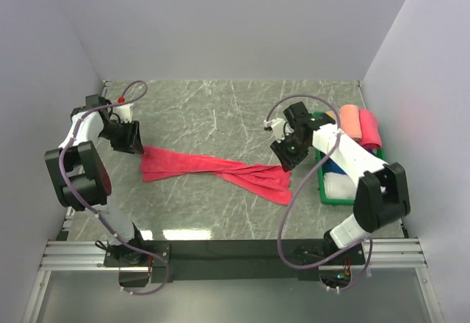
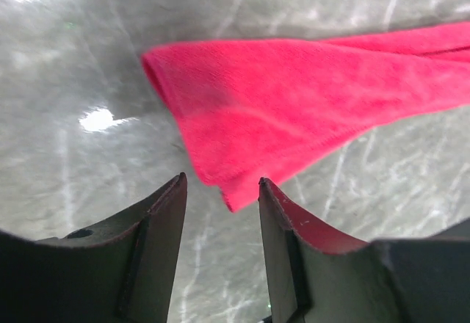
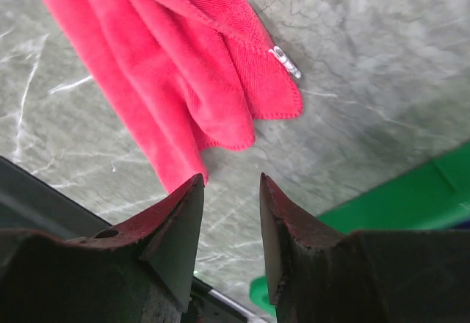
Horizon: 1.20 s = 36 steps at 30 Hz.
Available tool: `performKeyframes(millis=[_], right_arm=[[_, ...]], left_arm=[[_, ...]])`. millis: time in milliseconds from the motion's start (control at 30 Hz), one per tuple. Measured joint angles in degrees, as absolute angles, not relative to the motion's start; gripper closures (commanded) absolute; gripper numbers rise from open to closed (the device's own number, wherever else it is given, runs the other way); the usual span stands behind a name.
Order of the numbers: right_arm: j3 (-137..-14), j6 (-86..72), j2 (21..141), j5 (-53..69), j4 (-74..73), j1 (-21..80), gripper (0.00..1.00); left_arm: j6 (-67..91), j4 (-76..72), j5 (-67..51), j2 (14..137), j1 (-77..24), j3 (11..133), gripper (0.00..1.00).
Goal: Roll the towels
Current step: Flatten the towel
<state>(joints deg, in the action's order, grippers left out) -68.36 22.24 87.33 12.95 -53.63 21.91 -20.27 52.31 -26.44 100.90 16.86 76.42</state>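
Crimson towel (image 1: pixel 220 169) lies stretched out on the grey marbled bench (image 1: pixel 220 110), not rolled. Its long axis runs side to side across the front of the arms, at a slight slant. The end toward the green tray (image 1: pixel 322 191) sits a little nearer the arm bases than the end away from it. The cloth is gathered and twisted narrow about its middle and fans wider at both ends, more like a loose rope than a rectangle. Its tray-side end points at the tray's left wall and stops just short of it. In the right wrist view that end shows overlapping folds, a rounded hemmed corner and a small pale label (image 3: pixel 285 60) at the hem.

Right claw (image 1: pixel 285 154) is poised over that end, just beside the tray's left wall. Its jaws stand partly open with nothing between them, and the towel lies on the bench beyond the tips.

Left claw (image 1: pixel 128 138) is at the towel's other end, well apart from the tray. Its jaws are also partly open and hold nothing. The towel's corner lies on the bench just past the tips.

Inside the tray lie a white towel (image 1: pixel 341 187) and a blue towel (image 1: pixel 334 167). At the tray's far side a rolled salmon towel (image 1: pixel 349 121) and a rolled pink towel (image 1: pixel 369 128) sit side by side, their long axes pointing away from the arm bases.
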Motion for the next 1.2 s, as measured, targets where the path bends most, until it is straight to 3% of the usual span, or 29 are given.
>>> performKeyframes(millis=[233, 333, 400, 867, 967, 1000, 1100, 1200], right_arm=[[-69.01, 19.05, 96.31, 11.07, -52.82, 20.62, 0.59], [-69.01, 18.61, 97.86, 8.91, -51.64, 19.31, 0.59], [-69.04, 18.44, 98.63, 7.9, -50.89, 18.65, 0.59], [-70.26, 16.38, 107.35, 7.05, -47.4, 17.85, 0.6], [-70.85, 15.84, 107.79, 6.98, -47.16, 18.06, 0.68], [-70.87, 15.81, 107.81, 6.94, -47.13, 18.13, 0.82], [-70.85, 15.44, 107.85, 7.16, -47.11, 18.76, 1.0], [-70.85, 15.18, 107.85, 7.14, -47.13, 19.51, 1.0]], left_arm=[[-20.16, 53.25, -28.69, 99.29, 16.91, 72.77, 0.46], [-20.27, 53.54, -28.71, 98.41, 16.91, 71.96, 0.33], [-20.18, 53.71, -28.91, 97.6, 16.91, 71.57, 0.3], [-20.71, 54.94, -28.21, 92.71, 17.61, 67.09, 0.27], [-20.8, 55.22, -28.08, 92.03, 18.52, 66.46, 0.3], [-20.71, 55.27, -28.03, 91.96, 18.9, 66.35, 0.33], [-19.73, 54.72, -27.33, 91.98, 19.73, 65.32, 0.39], [-18.0, 53.91, -26.87, 92.49, 20.1, 63.94, 0.44]])
